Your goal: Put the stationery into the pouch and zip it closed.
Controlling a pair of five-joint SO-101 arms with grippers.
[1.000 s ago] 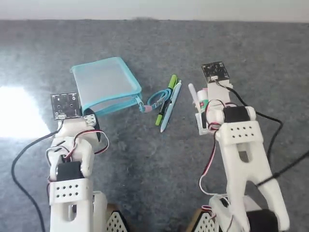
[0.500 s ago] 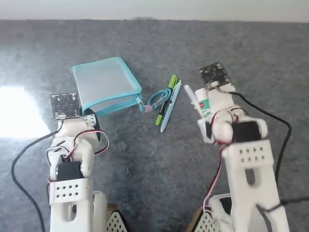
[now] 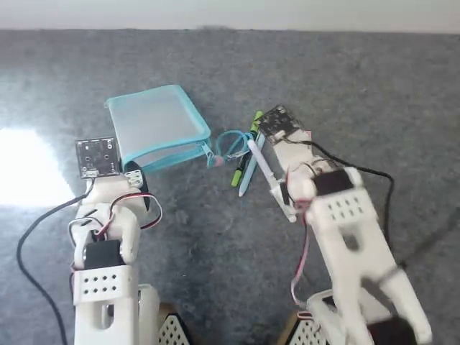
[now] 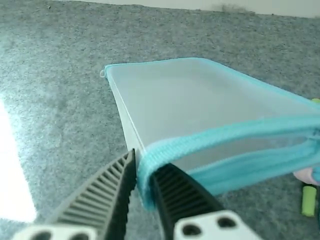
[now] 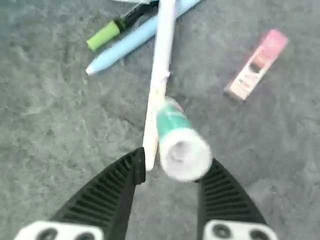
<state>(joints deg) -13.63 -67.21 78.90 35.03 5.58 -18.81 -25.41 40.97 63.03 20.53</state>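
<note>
A translucent teal pouch [image 3: 154, 123] lies at the back left, its zip mouth facing me. My left gripper [image 3: 134, 175] is at its near corner, shut on the pouch's zip edge [image 4: 165, 147], with the left gripper [image 4: 145, 165] pinching the teal tape. My right gripper [image 3: 282, 188] hangs just to the right of the loose pens, opening around a green-and-white glue stick [image 5: 180, 140] and a white pen [image 5: 161, 60] together. Near it lie a green marker [image 3: 246, 147], a light blue pen [image 3: 248, 172] and a pink eraser [image 5: 255, 65].
A teal strap loop [image 3: 230, 144] on the zip pull lies between the pouch and the pens. The grey felt table [image 3: 215, 244] stretches open in front of the pens and off to the right.
My right arm has shifted slightly left with the glue stick and white pen, just to the right of the loose pens. The left arm and pouch have kept still.
</note>
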